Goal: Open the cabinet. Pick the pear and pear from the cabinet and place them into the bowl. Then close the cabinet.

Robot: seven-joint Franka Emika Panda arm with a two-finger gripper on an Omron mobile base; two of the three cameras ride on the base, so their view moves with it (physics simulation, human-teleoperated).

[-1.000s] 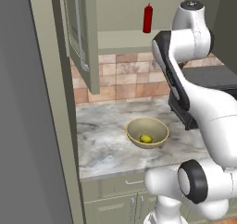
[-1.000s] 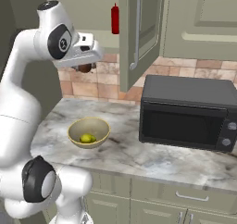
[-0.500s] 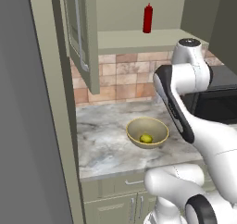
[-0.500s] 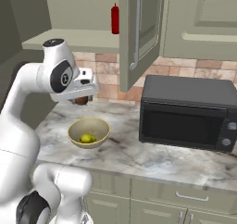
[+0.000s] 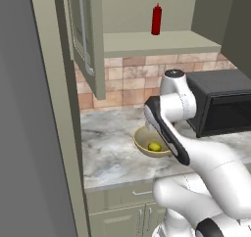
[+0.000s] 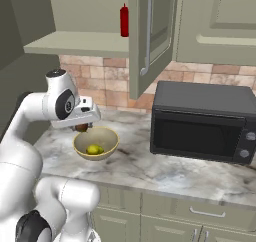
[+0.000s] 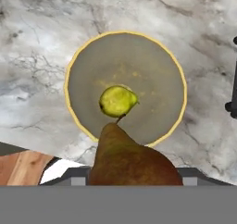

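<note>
Already well along, judging from the left base view: cabinet (image 5: 88, 45) door swung open, one yellow-green pear (image 5: 155, 146) lying in the bowl (image 5: 143, 144) on the marble counter (image 5: 108, 153), arm bent low over the bowl's rim, red squeeze bottle (image 5: 156, 19) alone on the shelf. Second fruit not yet released, door not yet closed.

Seen from the right base view: gripper (image 6: 82, 127) poised at the far-left rim of the bowl (image 6: 109, 145), a brownish pear (image 6: 81, 128) pinched between the jaws, just above and beside the first pear (image 6: 93, 149). Microwave (image 6: 202, 121) well apart to the right; cabinet door (image 6: 147, 36) hanging open above.

Looking down the hand view: held pear (image 7: 129, 158) large in the foreground, clamped in the claw, stem pointing toward the pear (image 7: 117, 101) resting at the bowl's centre. Bowl (image 7: 76, 112) directly below, rim fully inside the frame. Remaining, by judgement: drop the fruit in, then shut the cabinet.
</note>
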